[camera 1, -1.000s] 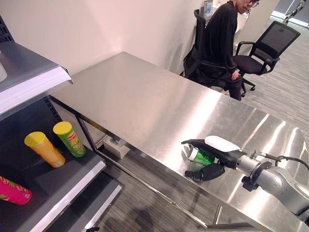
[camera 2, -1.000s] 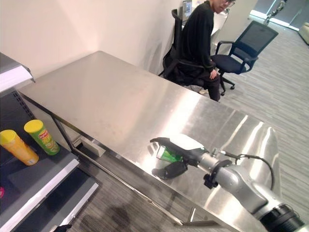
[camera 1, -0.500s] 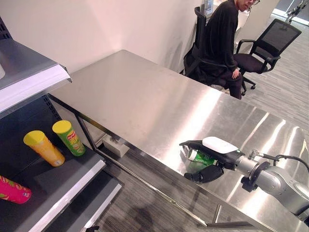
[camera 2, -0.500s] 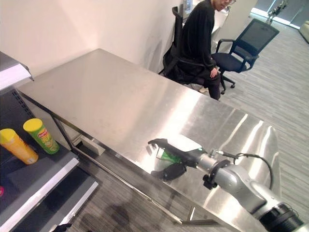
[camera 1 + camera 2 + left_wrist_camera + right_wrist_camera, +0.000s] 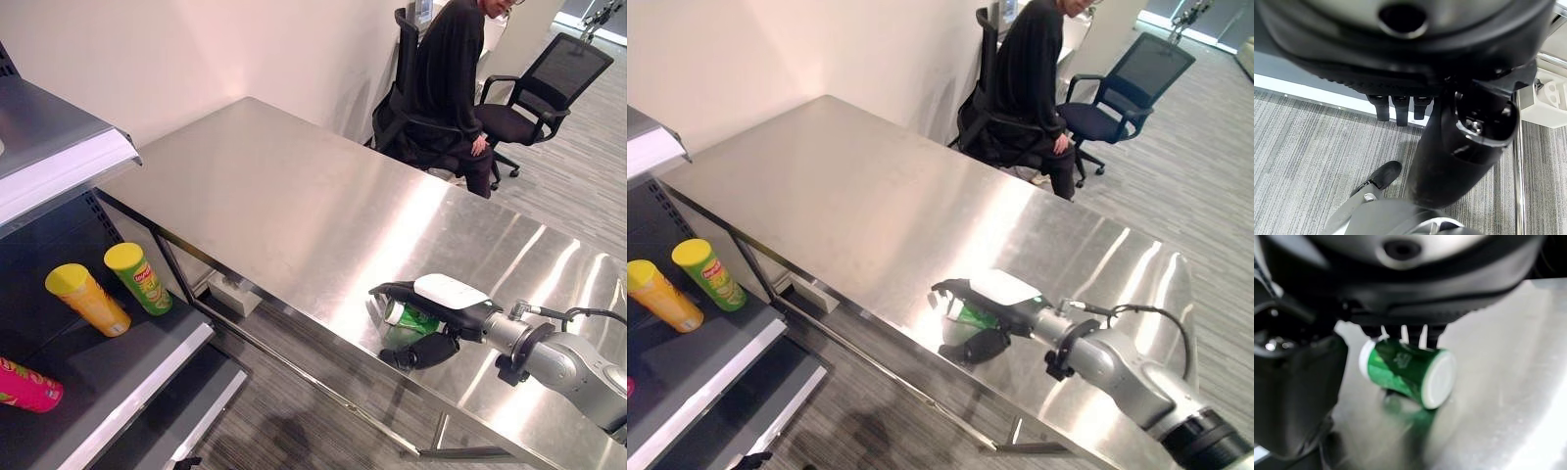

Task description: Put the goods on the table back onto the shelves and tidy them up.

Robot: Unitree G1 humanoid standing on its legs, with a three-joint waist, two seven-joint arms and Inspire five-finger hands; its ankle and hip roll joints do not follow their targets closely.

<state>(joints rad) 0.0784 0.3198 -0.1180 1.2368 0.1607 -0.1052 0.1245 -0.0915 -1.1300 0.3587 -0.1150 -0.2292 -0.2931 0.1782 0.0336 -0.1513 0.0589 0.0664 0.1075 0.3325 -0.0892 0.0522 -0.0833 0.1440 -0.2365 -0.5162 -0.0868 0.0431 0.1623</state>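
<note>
green can (image 5: 412, 316) lying on table (image 5: 284, 196), right hand (image 5: 431, 308) over it, fingers open round it

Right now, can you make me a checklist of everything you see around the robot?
Surface: steel table, bare apart from one can.
Job's things: green can lying on its side near the table's front edge; yellow tube, green tube and red tube on the shelf.
Clutter: nothing seen.
Robot hands: right robot hand round the can; left robot hand over the floor.
Cables: black cable along the right robot arm.
Surroundings: person seated, office chair beside.
</note>
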